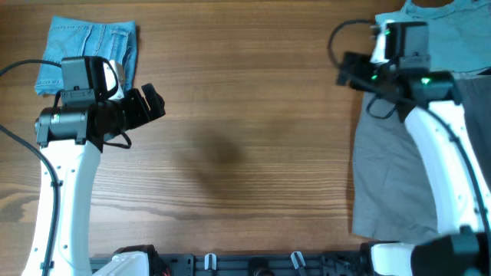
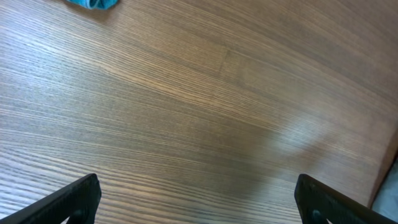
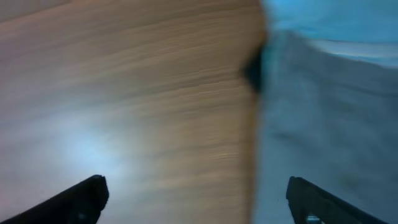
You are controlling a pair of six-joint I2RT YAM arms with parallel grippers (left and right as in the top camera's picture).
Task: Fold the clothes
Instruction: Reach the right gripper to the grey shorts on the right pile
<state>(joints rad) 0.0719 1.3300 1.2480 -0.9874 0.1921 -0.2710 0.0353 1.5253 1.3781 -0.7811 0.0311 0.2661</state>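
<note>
Right gripper (image 3: 196, 194) wide above blurred shorts (image 3: 329, 130)

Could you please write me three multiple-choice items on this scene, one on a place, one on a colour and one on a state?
1. Where on the table does the folded denim garment lie in the overhead view?
A. top left corner
B. centre
C. bottom right corner

2. What colour is the large garment at the right edge?
A. red
B. grey-khaki
C. black

3. How is the left gripper?
A. shut on cloth
B. open, holding nothing
C. shut, empty

Answers:
1 A, since the denim sits in the overhead view's top left corner.
2 B, since the overhead view shows grey-khaki cloth there.
3 B, since in the left wrist view its fingers stand wide apart over bare wood.
</note>
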